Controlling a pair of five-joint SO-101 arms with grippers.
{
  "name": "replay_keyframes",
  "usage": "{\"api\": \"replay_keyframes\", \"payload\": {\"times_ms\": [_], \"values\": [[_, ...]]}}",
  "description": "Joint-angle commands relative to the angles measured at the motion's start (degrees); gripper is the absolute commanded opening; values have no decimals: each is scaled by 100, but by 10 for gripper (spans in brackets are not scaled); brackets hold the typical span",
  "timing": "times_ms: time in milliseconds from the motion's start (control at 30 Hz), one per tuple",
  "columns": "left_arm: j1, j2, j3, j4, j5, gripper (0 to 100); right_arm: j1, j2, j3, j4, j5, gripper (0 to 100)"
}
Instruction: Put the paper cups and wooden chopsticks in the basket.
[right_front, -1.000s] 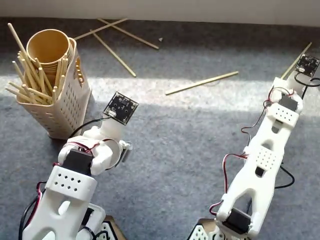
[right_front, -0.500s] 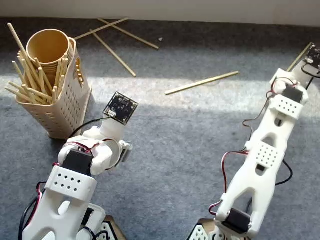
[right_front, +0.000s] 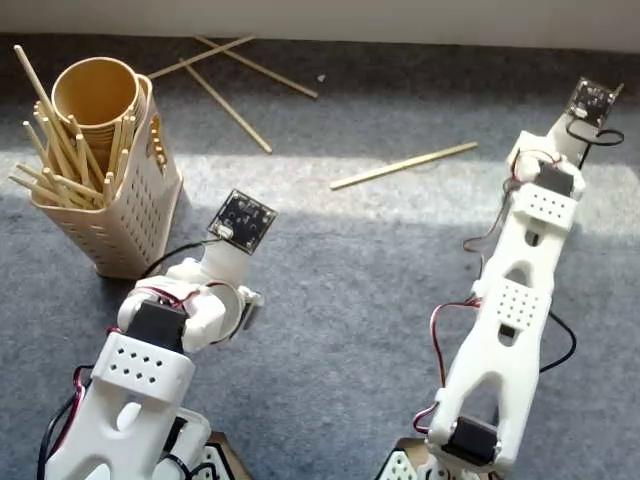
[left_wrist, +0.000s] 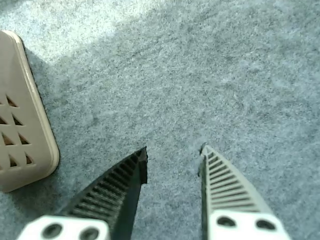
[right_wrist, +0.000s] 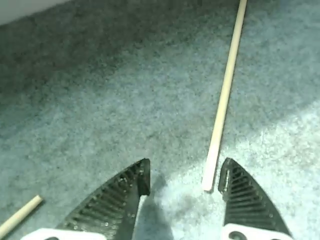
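- basket (right_front: 135, 205): stands upright on the grey carpeted surface (right_front: 350, 290) and serves as the reference point here.
- paper cups (right_front: 95, 92): nested in a stack inside the basket.
- bundle of wooden chopsticks (right_front: 62, 178): inside the basket beside the cups, with the ends sticking out over the rim.
- three loose chopsticks (right_front: 232, 102): lie flat on the surface near the basket, off its cup end.
- single chopstick (right_front: 404, 165): lies flat, farther from the basket than those three.
- left arm (right_front: 150, 345): just beside the basket. The left jaws are open with nothing between them, over bare carpet, and a basket corner (left_wrist: 25, 125) sits close by.
- right arm (right_front: 515, 300): well apart from the basket, across the surface from it. The right jaws are open and grip nothing.
- another chopstick (right_wrist: 226, 92): lies on the carpet with its near end in the gap between the right jaws, close to one jaw.
- a further stick end (right_wrist: 20, 214): lies outside the other jaw.
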Motion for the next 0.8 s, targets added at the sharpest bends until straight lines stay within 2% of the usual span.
{"api": "replay_keyframes", "payload": {"times_ms": [0,300,500,767], "values": [[31,4,101,-97,-53,193,84,4,-488,-242,316,231],[22,4,215,-62,-53,193,-57,119,-418,-277,642,224],[22,4,215,-70,-53,193,-22,391,-444,-629,607,29],[22,4,224,-97,-53,194,-22,479,-479,-479,598,6]]}}
